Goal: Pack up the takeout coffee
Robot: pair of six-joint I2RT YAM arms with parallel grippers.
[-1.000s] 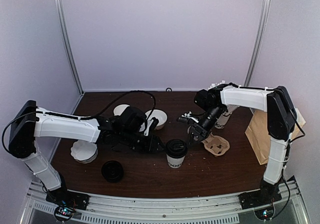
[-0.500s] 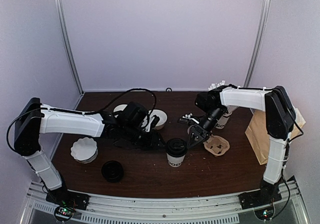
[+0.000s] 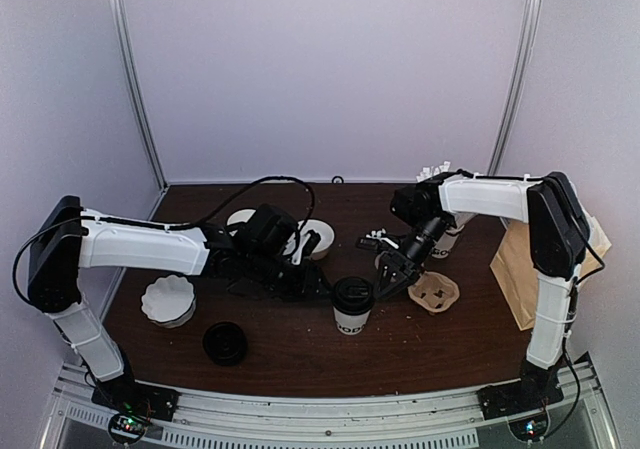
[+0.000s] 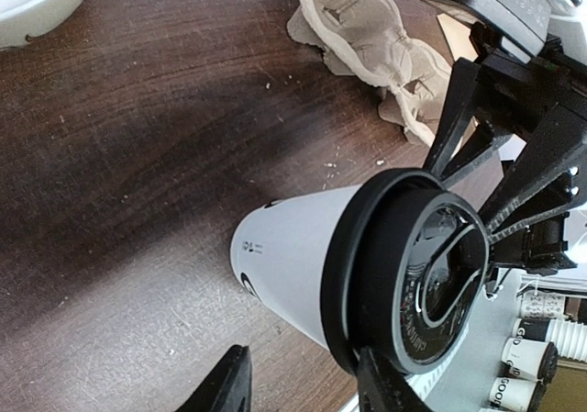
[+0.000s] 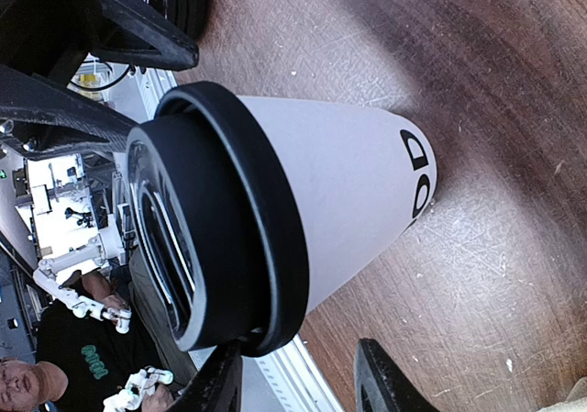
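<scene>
Pre-grasp, I'd say: takeout coffee (image 3: 352,304) stood upright on the table (image 3: 290,354), flanked by left gripper (image 4: 303,386) and right gripper (image 5: 298,375). Both jaws were parted and empty (tips near lid). Next likely needed one firm squeeze below the lid.

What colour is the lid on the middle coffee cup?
Black; the lid shows best in the right wrist view.

Takeout coffee (image 3: 352,304) upright on the table (image 3: 300,364), front middle.
Cup carrier (image 3: 432,292) just to its right, paper bag (image 3: 520,269) farther right, loose lid (image 3: 225,342) to its left.
</scene>
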